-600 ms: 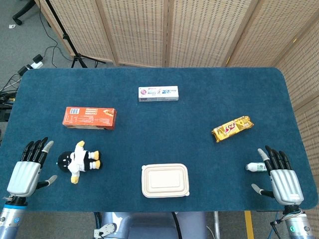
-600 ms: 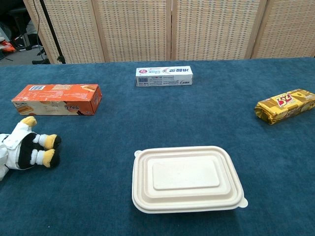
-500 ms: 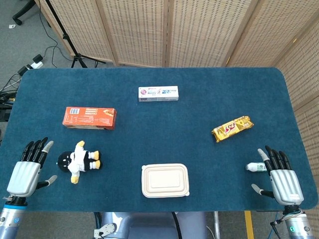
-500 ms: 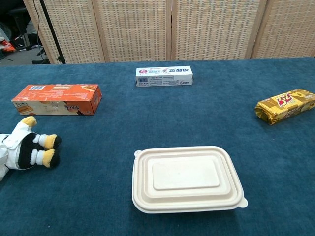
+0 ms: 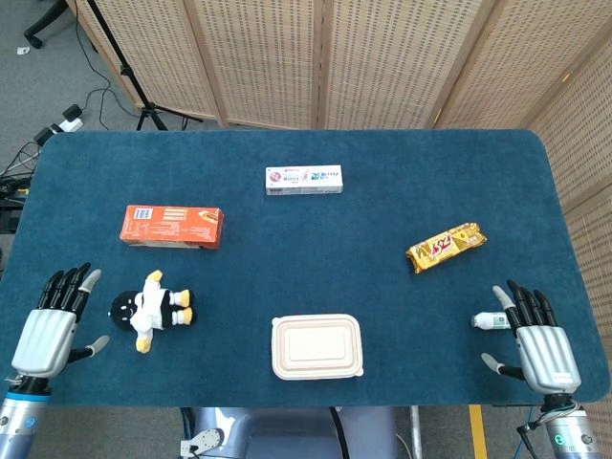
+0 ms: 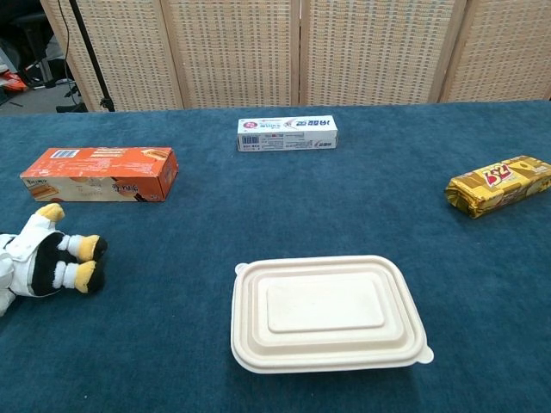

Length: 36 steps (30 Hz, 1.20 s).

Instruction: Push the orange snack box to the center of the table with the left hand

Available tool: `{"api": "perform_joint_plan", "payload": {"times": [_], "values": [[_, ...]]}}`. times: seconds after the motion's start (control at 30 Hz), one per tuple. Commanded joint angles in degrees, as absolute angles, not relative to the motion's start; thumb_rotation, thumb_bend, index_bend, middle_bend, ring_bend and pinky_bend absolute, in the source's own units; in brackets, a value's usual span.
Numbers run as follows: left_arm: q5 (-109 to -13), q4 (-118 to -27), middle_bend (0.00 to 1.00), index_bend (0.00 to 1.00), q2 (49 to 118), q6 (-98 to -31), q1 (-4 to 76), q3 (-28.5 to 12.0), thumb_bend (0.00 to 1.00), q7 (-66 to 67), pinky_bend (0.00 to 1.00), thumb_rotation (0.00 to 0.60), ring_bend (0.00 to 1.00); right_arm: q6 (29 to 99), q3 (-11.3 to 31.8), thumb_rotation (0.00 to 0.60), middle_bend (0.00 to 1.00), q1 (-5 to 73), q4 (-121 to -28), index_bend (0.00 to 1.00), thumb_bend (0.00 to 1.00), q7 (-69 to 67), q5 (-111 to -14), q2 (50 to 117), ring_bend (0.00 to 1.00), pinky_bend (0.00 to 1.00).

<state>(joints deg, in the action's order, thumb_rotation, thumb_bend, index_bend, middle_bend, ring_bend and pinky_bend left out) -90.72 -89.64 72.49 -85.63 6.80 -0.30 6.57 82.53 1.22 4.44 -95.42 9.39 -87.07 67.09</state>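
Observation:
The orange snack box lies flat on the left part of the blue table; the chest view shows the orange snack box at the left too. My left hand hovers at the near left corner, fingers spread, holding nothing, well short of the box. My right hand is at the near right corner, fingers spread and empty. Neither hand appears in the chest view.
A plush penguin lies between my left hand and the box. A cream lidded food container sits near the front middle. A white toothpaste box is at the back centre, a yellow snack pack at the right, and a small bottle by my right hand.

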Motion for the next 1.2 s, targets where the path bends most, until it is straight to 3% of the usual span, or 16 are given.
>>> {"api": "perform_joint_plan", "payload": {"times": [0.03, 0.57, 0.8, 0.97, 1.1, 1.2], "values": [[-90.49, -89.96, 0.0, 0.0, 72.26, -85.53, 6.8, -0.36, 0.06, 6.0, 0.0, 0.6, 0.0, 82.39, 1.22, 0.6, 0.0, 4.5, -95.32, 0.02, 0.05, 9.48, -86.96, 67.2, 0.0, 0.0], [-90.12, -90.19, 0.0, 0.0, 72.1, -85.79, 6.69, -0.67, 0.06, 6.1, 0.0, 0.6, 0.0, 82.94, 1.16, 0.6, 0.0, 4.28, -95.28, 0.02, 0.05, 9.11, -87.33, 67.01, 0.0, 0.0], [-84.35, -94.27, 0.0, 0.0, 69.81, -82.96, 7.65, -3.69, 0.06, -0.48, 0.0, 0.6, 0.0, 82.75, 1.4, 0.6, 0.0, 4.29, -95.15, 0.02, 0.05, 9.18, -86.67, 67.13, 0.0, 0.0], [-76.39, -101.09, 0.0, 0.0, 61.76, -72.21, 10.96, -6.95, 0.06, -14.89, 0.0, 0.6, 0.0, 82.46, 1.3, 0.6, 0.0, 4.52, -95.17, 0.02, 0.05, 9.99, -86.9, 67.46, 0.0, 0.0], [-69.79, -102.26, 0.0, 0.0, 52.73, -54.05, 16.89, -10.52, 0.07, -34.92, 0.0, 0.6, 0.0, 82.14, 1.33, 0.6, 0.0, 4.64, -94.95, 0.02, 0.05, 10.45, -86.59, 67.78, 0.0, 0.0], [-68.47, -99.89, 0.0, 0.0, 49.76, -43.99, 19.97, -13.05, 0.07, -48.89, 0.0, 0.6, 0.0, 82.4, 1.39, 0.6, 0.0, 4.59, -94.88, 0.02, 0.05, 10.32, -86.7, 67.86, 0.0, 0.0]]}}
